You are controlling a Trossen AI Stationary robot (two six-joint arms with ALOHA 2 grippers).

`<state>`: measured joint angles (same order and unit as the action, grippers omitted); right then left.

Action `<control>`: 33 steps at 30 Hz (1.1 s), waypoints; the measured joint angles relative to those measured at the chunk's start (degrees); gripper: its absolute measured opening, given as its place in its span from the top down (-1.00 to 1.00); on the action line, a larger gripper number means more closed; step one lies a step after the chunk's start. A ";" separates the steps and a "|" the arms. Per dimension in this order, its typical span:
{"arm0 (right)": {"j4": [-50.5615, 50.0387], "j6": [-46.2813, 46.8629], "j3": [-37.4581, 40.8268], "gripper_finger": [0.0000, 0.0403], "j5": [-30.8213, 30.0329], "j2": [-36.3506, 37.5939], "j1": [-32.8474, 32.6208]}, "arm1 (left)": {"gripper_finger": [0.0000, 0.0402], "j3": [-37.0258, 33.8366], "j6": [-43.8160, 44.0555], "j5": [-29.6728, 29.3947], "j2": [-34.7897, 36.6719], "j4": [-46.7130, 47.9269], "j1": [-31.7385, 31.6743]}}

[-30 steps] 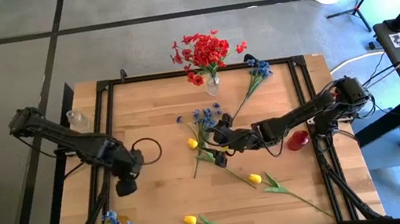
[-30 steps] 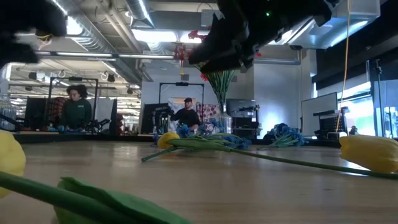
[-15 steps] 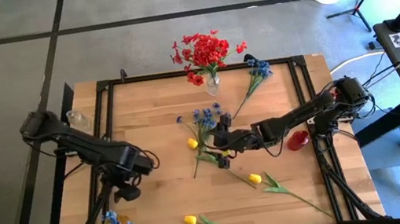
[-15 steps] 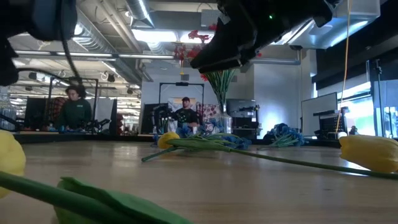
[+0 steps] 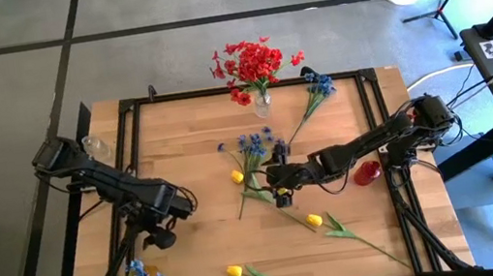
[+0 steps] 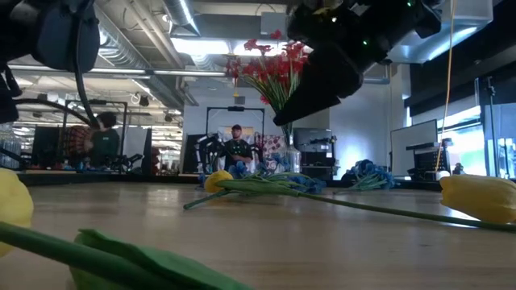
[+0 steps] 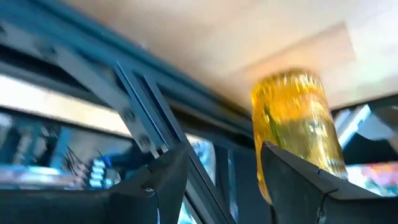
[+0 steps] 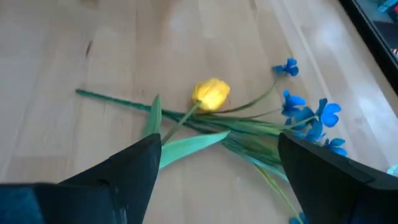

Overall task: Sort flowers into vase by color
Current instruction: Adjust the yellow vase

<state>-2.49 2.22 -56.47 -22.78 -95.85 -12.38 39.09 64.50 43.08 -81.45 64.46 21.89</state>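
Ahead of my right claw [image 8: 214, 163]: yellow bud [image 8: 211, 93] on green stem, blue blooms [image 8: 309, 116] beside it, pale wooden table [image 8: 74, 56]. Farther off, red blooms [image 5: 253, 63].

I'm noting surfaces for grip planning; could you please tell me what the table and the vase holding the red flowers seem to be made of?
Table: looks like pale wood with a matte finish; grain and plank lines show. Its frame looks like dark metal bars. Vase: seems clear glass or plastic, since the stems show through it; which one I cannot tell.
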 joint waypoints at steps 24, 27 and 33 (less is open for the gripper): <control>-0.16 -4.20 0.00 -0.61 8.47 0.02 0.07 | 0.46 0.00 12.19 -16.67 0.02 -15.66 0.26; -0.16 -4.24 0.00 -0.61 8.49 0.02 0.07 | 0.51 0.00 13.72 -17.15 0.02 -15.34 0.26; -0.14 -4.22 0.00 -0.61 8.49 0.02 0.07 | 0.22 0.00 16.87 -14.20 0.02 -15.03 0.30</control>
<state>-2.63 -2.00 -56.47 -14.28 -95.83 -12.32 39.09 81.37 28.88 -81.43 49.43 22.20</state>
